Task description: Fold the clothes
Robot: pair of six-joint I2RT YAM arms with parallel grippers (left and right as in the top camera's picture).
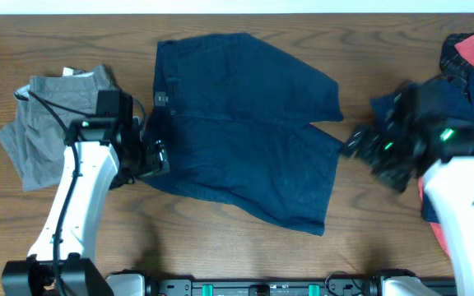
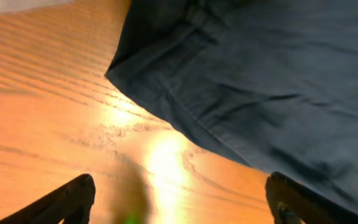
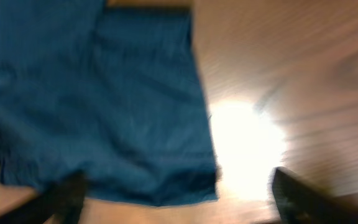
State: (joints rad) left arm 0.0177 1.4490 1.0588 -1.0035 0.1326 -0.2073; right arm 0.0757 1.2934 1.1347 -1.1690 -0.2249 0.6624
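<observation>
1. At the middle of the tabletop (image 1: 385, 33), spread flat: dark blue denim shorts (image 1: 245, 123), waistband left, legs right.
2. Laid open like this probably for a clean fold; smooth cloth, few wrinkles.
3. Moving above the waistband's near corner, left gripper (image 1: 156, 158) with jaws released and empty, seemingly set to pinch that edge.
4. Moving just right of the leg hems, right gripper (image 1: 360, 146), blurred, jaws spread, holding nothing.
5. Set aside at left, folded grey garment (image 1: 44, 123); heaped at right, unsorted clothes pile (image 1: 467, 57).
</observation>
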